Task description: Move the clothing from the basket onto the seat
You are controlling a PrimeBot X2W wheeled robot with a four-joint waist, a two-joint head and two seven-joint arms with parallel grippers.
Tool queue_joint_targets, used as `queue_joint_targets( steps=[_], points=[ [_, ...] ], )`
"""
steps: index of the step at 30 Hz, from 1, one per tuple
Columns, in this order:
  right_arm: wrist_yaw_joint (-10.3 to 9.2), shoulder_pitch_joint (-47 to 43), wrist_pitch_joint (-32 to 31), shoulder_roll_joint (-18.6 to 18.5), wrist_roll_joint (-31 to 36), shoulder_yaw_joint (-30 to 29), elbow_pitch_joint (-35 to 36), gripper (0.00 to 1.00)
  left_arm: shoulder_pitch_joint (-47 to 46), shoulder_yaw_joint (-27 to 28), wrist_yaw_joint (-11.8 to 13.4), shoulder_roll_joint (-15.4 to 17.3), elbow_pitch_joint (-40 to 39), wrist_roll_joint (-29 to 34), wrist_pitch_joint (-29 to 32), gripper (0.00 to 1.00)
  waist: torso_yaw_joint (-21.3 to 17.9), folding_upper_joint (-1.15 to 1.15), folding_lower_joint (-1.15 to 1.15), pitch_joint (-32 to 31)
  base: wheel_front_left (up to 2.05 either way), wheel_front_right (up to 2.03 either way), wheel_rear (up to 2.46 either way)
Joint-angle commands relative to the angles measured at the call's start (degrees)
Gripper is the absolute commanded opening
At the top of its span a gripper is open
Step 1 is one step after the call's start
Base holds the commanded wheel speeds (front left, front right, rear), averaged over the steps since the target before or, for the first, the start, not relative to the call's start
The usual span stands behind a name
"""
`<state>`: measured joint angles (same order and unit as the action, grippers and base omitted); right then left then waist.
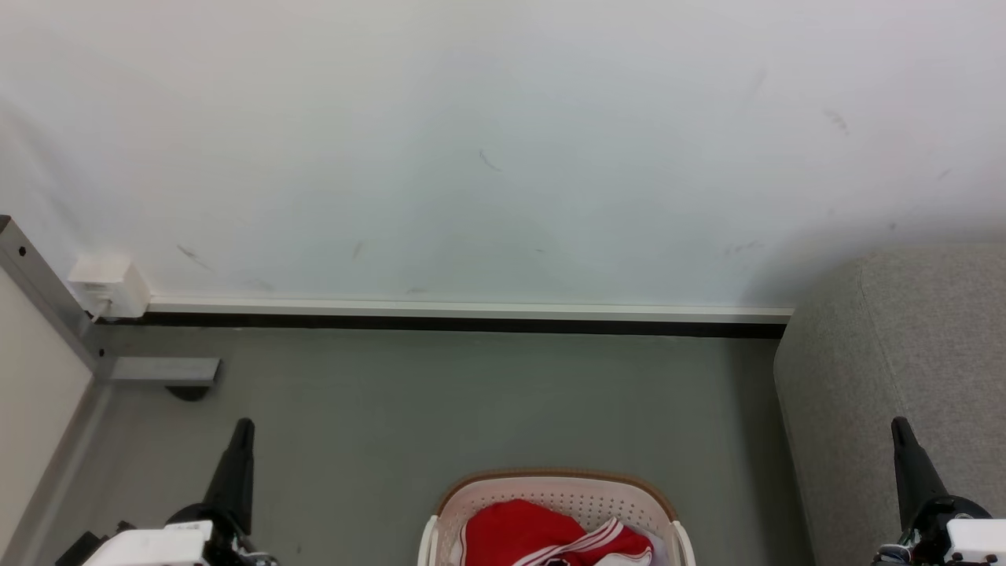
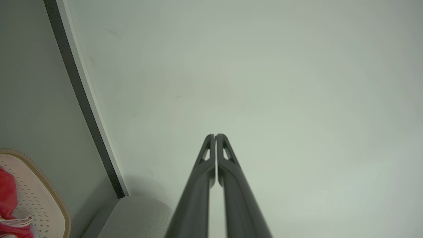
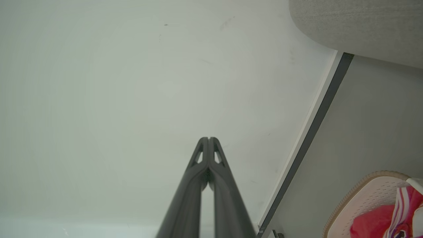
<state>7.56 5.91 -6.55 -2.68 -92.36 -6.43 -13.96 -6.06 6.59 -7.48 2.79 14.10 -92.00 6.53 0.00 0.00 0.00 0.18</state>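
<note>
The cream-white basket (image 1: 554,495) with a brown rim stands on the grey floor at the bottom centre of the head view. Red clothing (image 1: 542,534) with white stripes lies heaped inside it. The grey seat (image 1: 896,377) rises at the right. My left gripper (image 1: 244,428) is shut at the lower left, well left of the basket. My right gripper (image 1: 898,426) is shut at the lower right, in front of the seat. The left wrist view has the shut left gripper (image 2: 215,135), the basket (image 2: 39,195) and clothing (image 2: 6,195). The right wrist view has the shut right gripper (image 3: 208,138), basket (image 3: 366,195), clothing (image 3: 373,221) and seat (image 3: 360,23).
A pale wall (image 1: 503,141) with a white and black skirting (image 1: 471,316) runs across behind the basket. At the left stand a metal frame (image 1: 47,299), a small white box (image 1: 110,284) and a grey bracket (image 1: 165,369). Bare grey floor (image 1: 440,401) lies between the wall and the basket.
</note>
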Motion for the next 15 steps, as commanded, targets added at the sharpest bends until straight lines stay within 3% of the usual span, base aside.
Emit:
queue_joint_targets(
  steps=[1,15],
  points=[
    [-0.15,0.79,-0.12,-0.42,-0.12,-0.18,-0.17,0.00,-0.43,0.09,-0.15,0.12,-0.15,-0.80,0.17,0.00,0.00,0.00,0.00,0.00,0.00,0.00,0.00],
    [-0.15,0.79,-0.12,-0.42,-0.12,-0.18,-0.17,0.00,-0.43,0.09,-0.15,0.12,-0.15,-0.80,0.17,0.00,0.00,0.00,0.00,0.00,0.00,0.00,0.00]
  ],
)
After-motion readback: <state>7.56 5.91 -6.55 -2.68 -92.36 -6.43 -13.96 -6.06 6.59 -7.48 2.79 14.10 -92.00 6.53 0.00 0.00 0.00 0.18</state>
